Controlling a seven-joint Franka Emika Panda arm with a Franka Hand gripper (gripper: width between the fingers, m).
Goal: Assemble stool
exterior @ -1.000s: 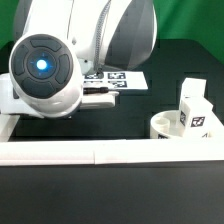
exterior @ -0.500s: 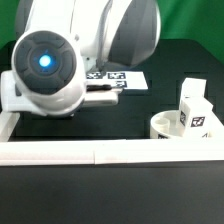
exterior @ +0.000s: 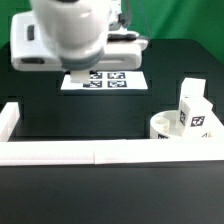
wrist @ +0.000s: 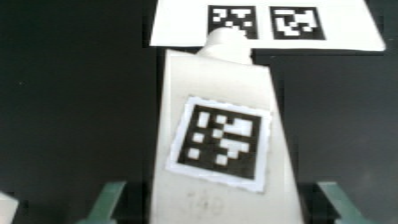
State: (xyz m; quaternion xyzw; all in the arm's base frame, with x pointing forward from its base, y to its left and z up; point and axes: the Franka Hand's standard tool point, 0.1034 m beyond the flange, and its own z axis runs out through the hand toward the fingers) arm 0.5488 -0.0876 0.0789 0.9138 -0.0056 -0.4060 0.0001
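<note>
In the wrist view a white leg block [wrist: 217, 120] with a black-and-white tag lies lengthwise between my fingers, its pegged end pointing at the marker board [wrist: 267, 22]. My gripper [wrist: 219, 200] is closed on the leg, with the green fingertips [wrist: 111, 198] at its sides. In the exterior view the round white seat [exterior: 162, 126] sits at the right, with a second tagged leg block [exterior: 193, 108] standing upright on it. The arm [exterior: 70, 35] fills the top left and hides the gripper and most of the first leg there.
The marker board [exterior: 105, 79] lies flat just below the arm in the exterior view. A long white border rail [exterior: 90, 152] runs across the front, with a short return [exterior: 8, 118] at the exterior view's left. The table surface is black.
The arm has swung up and back in the exterior view. Its round joint with the blue light has turned out of sight, and the whole marker board shows now. Seat and upright leg have not moved.
</note>
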